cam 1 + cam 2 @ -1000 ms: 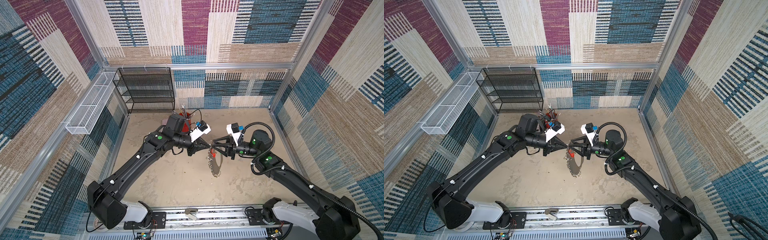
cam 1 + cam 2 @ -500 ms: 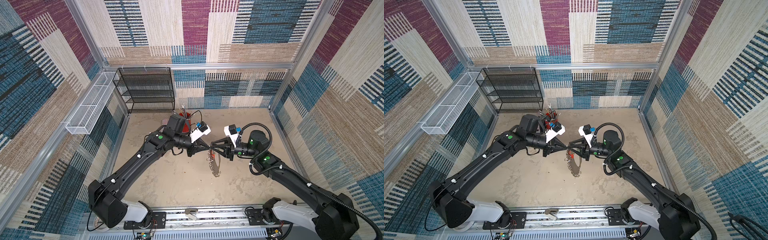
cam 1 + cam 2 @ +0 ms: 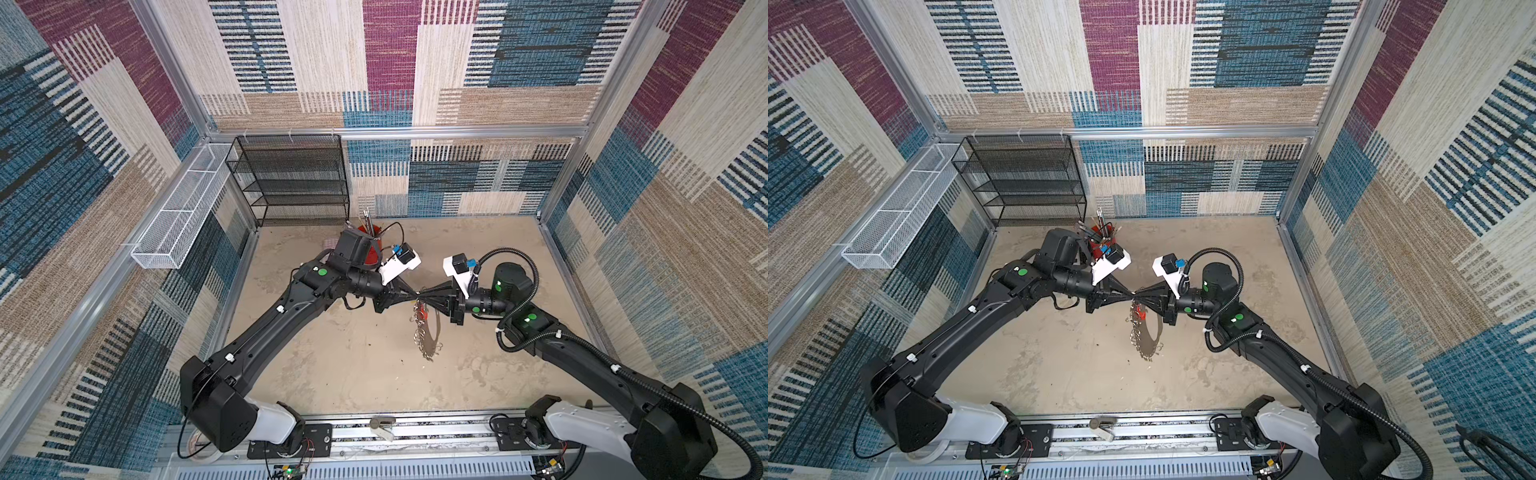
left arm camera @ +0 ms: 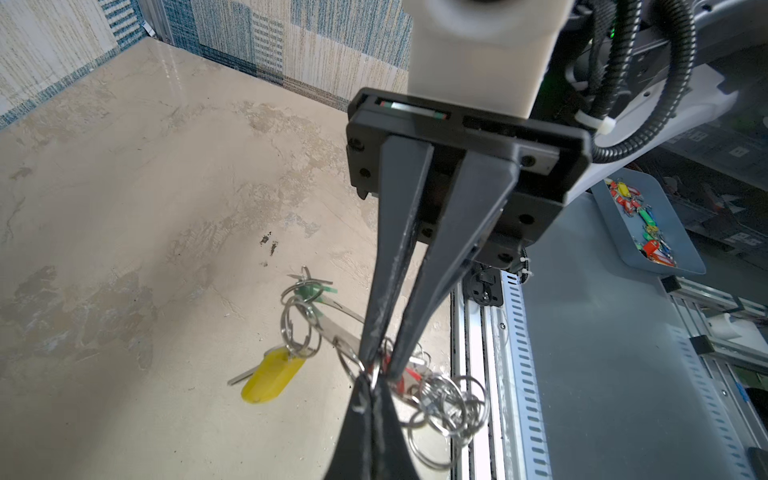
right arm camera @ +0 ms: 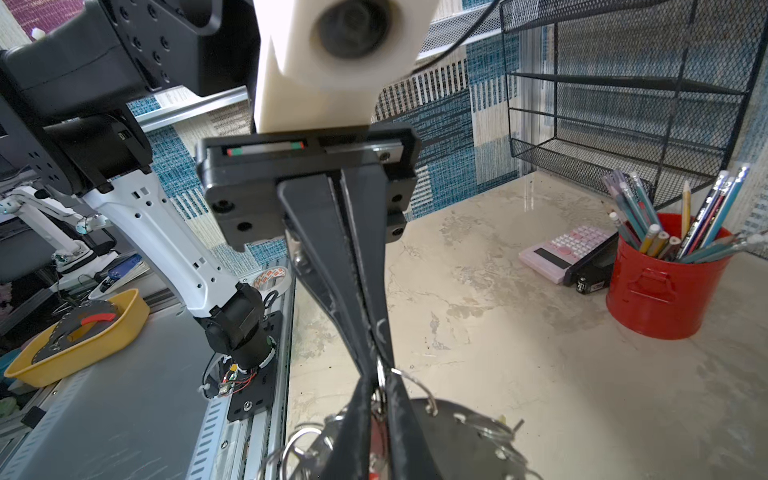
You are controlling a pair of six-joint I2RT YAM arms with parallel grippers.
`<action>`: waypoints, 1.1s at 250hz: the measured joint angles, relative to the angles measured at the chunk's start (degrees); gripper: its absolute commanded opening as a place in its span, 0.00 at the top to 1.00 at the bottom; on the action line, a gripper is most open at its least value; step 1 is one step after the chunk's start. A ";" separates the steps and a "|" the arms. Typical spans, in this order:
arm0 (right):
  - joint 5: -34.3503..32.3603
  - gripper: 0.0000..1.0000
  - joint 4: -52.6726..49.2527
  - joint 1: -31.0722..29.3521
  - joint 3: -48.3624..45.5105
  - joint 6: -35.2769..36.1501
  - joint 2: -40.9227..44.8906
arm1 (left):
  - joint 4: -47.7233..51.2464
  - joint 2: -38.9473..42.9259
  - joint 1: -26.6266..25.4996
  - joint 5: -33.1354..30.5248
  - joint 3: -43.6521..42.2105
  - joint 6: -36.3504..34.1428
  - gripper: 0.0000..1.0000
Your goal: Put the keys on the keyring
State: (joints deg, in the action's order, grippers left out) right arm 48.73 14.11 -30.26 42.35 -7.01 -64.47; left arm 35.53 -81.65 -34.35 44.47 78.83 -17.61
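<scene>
Inspection, taken remotely from my station. The table [image 3: 332, 374] is a mottled beige surface. A black mesh rack [image 3: 291, 178] stands against its far edge, and a white wire basket [image 3: 178, 220] is fixed to the left wall beside the rack. In front of the rack I note a red pot of pencils [image 5: 660, 286], with a pink calculator [image 5: 569, 249] just beside it.

Both arms reach to the middle of the table and meet tip to tip above it. The left claw [image 4: 371, 384] is clenched on the keyring [image 3: 434, 332] at its upper end. The grey band with its row of split rings hangs down from that point. I cannot tell whether its lower end touches the table.

The right claw [image 5: 377, 376] stands at a narrow slit, pinching a silver ring [image 4: 375, 370] at the same spot. I cannot tell whether that ring belongs to the band or to a key.

The red-tagged key [image 3: 422, 309] hangs just below the two claw tips. The yellow-tagged key [image 4: 270, 376] and the green-tagged key [image 4: 311, 291] sit at rings further along the band.
</scene>
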 measured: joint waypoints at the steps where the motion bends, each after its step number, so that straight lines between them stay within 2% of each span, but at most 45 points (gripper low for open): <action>1: 0.00 0.88 0.00 0.00 -0.02 0.00 0.00 | 0.00 -0.02 0.00 0.00 0.00 0.00 1.00; 49: -0.28 0.89 0.44 0.00 -0.63 -0.02 0.02 | 0.33 -0.46 0.09 0.26 0.04 0.04 1.00; 72: -0.28 0.92 0.70 0.00 -0.61 0.00 -0.17 | 0.39 -0.61 0.13 0.50 0.17 0.02 1.00; 90: -0.09 1.00 0.76 0.00 -0.61 -0.04 -0.42 | 0.76 -0.76 0.22 0.50 0.17 -0.04 1.00; 153: -0.33 1.00 0.52 -0.04 -0.87 -0.26 0.26 | 1.27 -0.76 0.22 0.85 0.24 -0.22 1.00; 197: -0.68 1.00 0.50 -0.15 -0.90 -0.24 0.79 | 1.60 -0.57 0.24 0.74 0.59 -0.61 0.82; 275: -0.33 1.00 0.00 -0.42 -0.72 -0.26 0.79 | 1.90 2.34 2.03 0.74 0.04 -0.81 0.63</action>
State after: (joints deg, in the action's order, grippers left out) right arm 48.40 14.11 -30.68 41.63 -7.27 -63.68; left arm 37.43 -79.31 -32.32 45.21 78.87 -18.41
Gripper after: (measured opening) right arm 0.051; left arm 0.342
